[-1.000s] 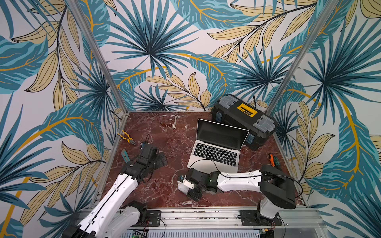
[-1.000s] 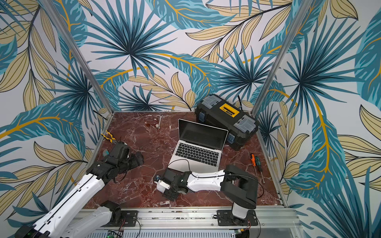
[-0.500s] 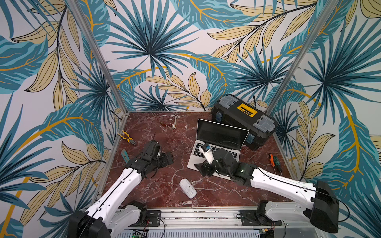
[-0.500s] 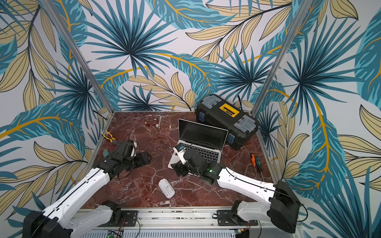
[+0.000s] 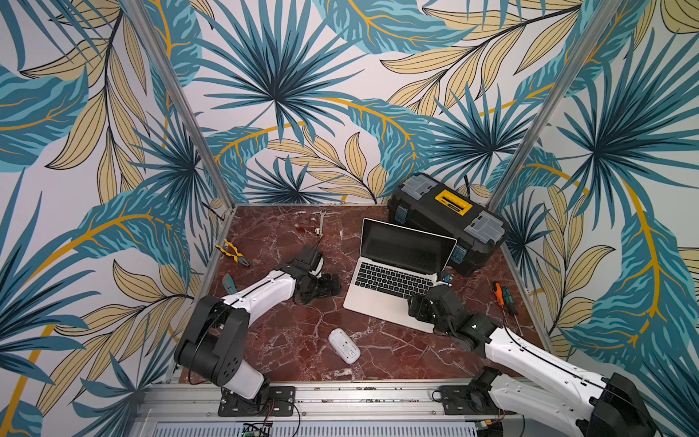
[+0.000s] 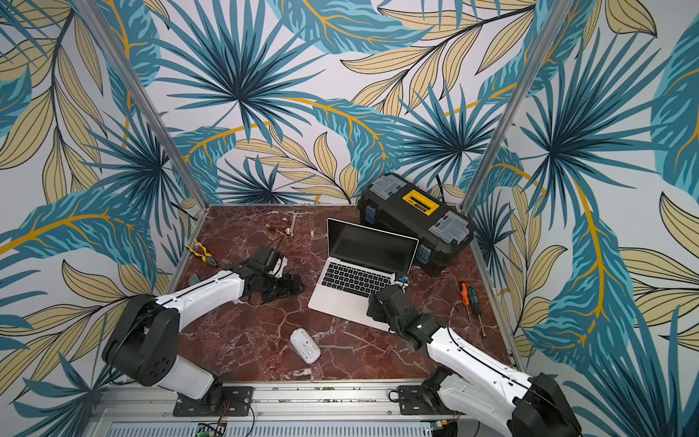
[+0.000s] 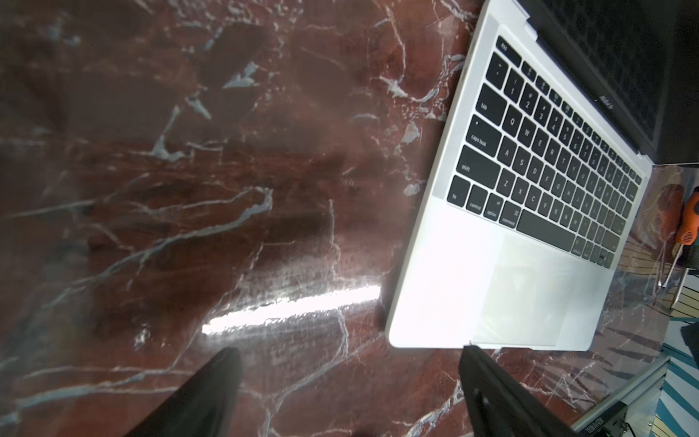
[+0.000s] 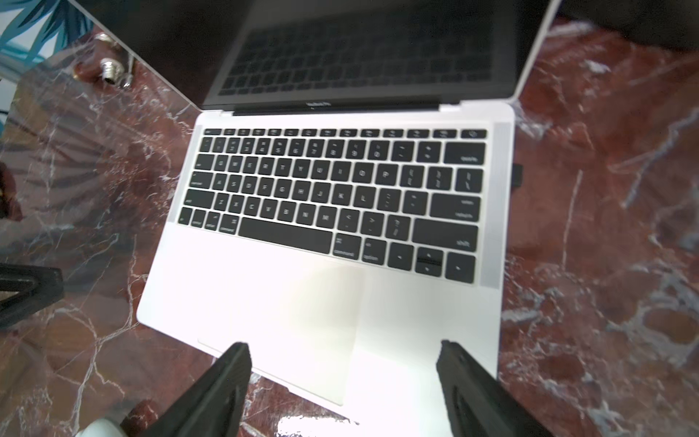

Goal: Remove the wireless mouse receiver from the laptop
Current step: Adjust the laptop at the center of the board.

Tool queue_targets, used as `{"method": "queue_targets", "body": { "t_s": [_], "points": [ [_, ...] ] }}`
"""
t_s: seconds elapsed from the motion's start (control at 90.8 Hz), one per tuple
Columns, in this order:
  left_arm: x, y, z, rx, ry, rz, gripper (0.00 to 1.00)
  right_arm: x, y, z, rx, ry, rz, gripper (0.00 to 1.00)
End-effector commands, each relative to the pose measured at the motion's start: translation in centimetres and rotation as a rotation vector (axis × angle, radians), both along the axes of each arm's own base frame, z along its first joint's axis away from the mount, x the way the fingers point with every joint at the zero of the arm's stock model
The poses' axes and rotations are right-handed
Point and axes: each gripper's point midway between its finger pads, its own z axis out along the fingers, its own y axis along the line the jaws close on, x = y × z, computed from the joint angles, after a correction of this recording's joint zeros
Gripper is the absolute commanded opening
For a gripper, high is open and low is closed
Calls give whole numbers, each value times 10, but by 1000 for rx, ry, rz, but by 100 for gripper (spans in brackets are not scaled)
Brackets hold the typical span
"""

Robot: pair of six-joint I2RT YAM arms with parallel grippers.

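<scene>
The right gripper (image 8: 344,372) hovers over the front palm rest of the slim silver laptop with black keys (image 8: 264,295), jaws spread wide and empty, while the left gripper (image 7: 348,378) hangs near the laptop's left edge above the red marble tabletop (image 7: 189,189), equally wide, empty. The tiny black receiver stub (image 8: 517,174) sits in the laptop's right edge (barely anything to pinch!), so the right fingers (image 8: 227,378) could slip off it, or the pull could drag the unbraced laptop across that glossy stone.
</scene>
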Motion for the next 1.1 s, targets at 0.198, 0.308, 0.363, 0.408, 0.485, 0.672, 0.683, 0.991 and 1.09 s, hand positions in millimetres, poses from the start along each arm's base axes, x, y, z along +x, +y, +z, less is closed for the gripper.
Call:
{"method": "queue_targets", "body": {
  "t_s": [0.198,0.308,0.363,0.408,0.485,0.672,0.683,0.991,1.09],
  "points": [
    [13,-25,-16,-21,11,-83,92,8,-38,-32,94,96,-215,82],
    [12,-31,-20,-40,25,-90,91,13,-43,-44,102,127,-225,82],
    [11,-36,-20,-63,35,-99,90,15,-46,-47,99,134,-234,82],
    [11,-39,-19,-73,40,-103,89,17,-48,-50,96,136,-238,82],
    [11,-39,-20,-68,39,-104,89,19,-52,-55,104,137,-247,82],
    [12,-40,-27,-50,67,-115,88,25,-45,-66,136,161,-196,82],
    [11,-40,-28,-50,68,-116,88,26,-45,-67,133,165,-194,82],
    [-2,-67,-36,-107,100,-165,82,32,-23,-75,175,202,-82,81],
    [-5,-70,-36,-112,104,-169,80,31,-6,-73,224,219,0,80]
  ]
}}
